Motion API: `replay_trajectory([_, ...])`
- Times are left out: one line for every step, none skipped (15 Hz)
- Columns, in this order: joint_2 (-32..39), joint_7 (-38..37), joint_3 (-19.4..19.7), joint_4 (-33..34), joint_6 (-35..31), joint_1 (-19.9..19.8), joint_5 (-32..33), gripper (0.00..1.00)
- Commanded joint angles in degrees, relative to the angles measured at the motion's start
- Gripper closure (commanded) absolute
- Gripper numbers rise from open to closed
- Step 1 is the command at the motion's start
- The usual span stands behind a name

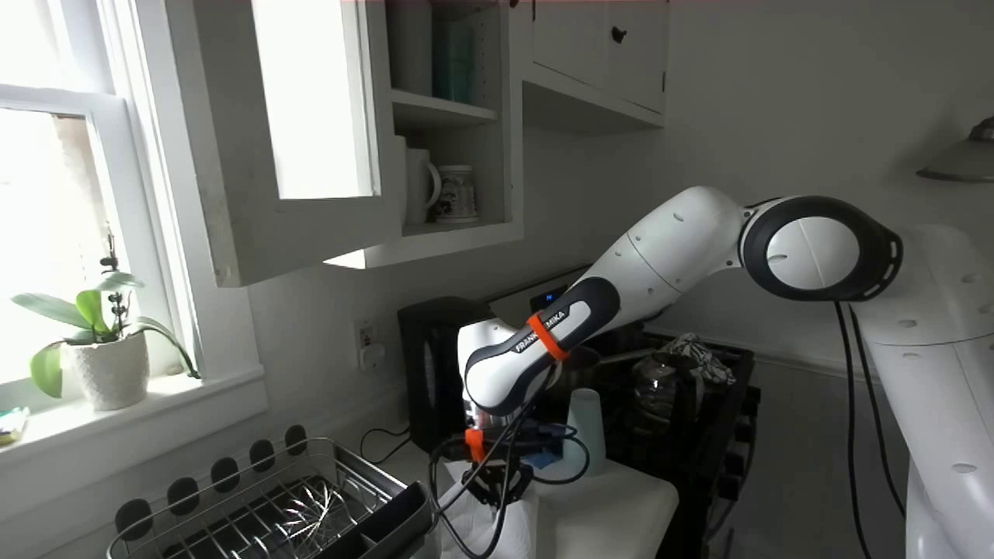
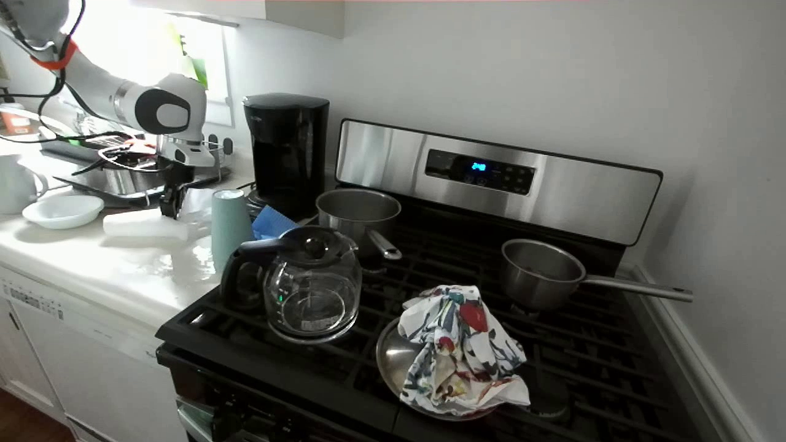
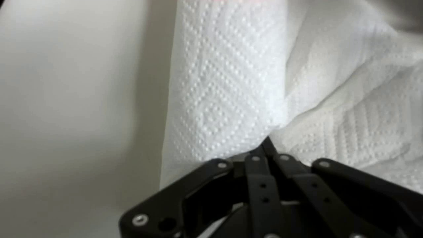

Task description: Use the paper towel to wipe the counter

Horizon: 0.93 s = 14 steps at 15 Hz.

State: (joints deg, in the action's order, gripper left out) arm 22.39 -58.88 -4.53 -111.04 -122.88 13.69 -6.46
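The white paper towel [image 3: 228, 82] fills much of the wrist view, folded and crumpled, with an embossed dot pattern. My gripper [image 3: 268, 143] is shut with its fingertips together on the towel, which spreads out on both sides. In an exterior view the towel [image 2: 144, 224] lies low on the white counter [image 2: 147, 264], and my gripper [image 2: 172, 209] points down onto it. The towel [image 1: 516, 532] also shows in an exterior view under the gripper [image 1: 491, 497], partly behind cables, beside bare counter [image 1: 621, 505]. The counter shows in the wrist view [image 3: 72, 82] too.
A pale blue cup [image 2: 230, 230] stands on the counter near the stove [image 2: 430, 245]. A white bowl [image 2: 63, 212] and a mug [image 2: 15, 184] sit at the towel's far side. A dish rack [image 1: 373, 497], a black coffee maker [image 2: 287, 147] and a glass coffee pot [image 2: 313, 288] are nearby.
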Motion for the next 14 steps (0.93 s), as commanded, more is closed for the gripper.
replay_trajectory([-1.14, -0.04, 0.44, -5.63, -0.08, 0.87, 2.97, 1.0])
replay_trajectory([-0.54, 0.06, -0.05, -0.62, 0.83, 0.13, 0.92, 1.0])
replay_trajectory([-0.76, 0.06, -0.09, -0.82, 0.76, 0.15, 1.02, 0.98])
replay_trajectory([-0.72, 0.06, -0.08, -0.81, 0.76, 0.14, 1.02, 0.98])
replay_trajectory([-0.72, 0.06, -0.08, -0.8, 0.81, 0.14, 1.01, 0.98])
replay_trajectory([-0.72, 0.06, -0.08, -0.78, 0.81, 0.14, 1.01, 0.98])
replay_trajectory([-0.72, 0.06, -0.08, -0.78, 0.81, 0.14, 1.01, 1.0])
replay_trajectory([-0.62, 1.34, -0.58, -0.81, 2.02, 0.5, 1.6, 1.0])
replay_trajectory([-0.73, 3.6, -1.27, -1.13, 3.13, 0.39, 1.18, 1.0])
replay_trajectory([-0.83, 4.22, -1.36, -1.45, 4.11, 0.56, 1.41, 1.0])
replay_trajectory([-1.24, 4.76, -1.48, -2.15, 5.31, 0.62, 1.41, 1.0])
replay_trajectory([-1.52, 4.82, -1.4, -2.68, 7.15, 0.81, 1.98, 1.0])
replay_trajectory([-1.67, 4.72, -1.39, -2.85, 9.23, 0.95, 2.25, 1.0])
replay_trajectory([-1.78, 4.11, -1.17, -3.07, 10.97, 1.23, 2.98, 1.0])
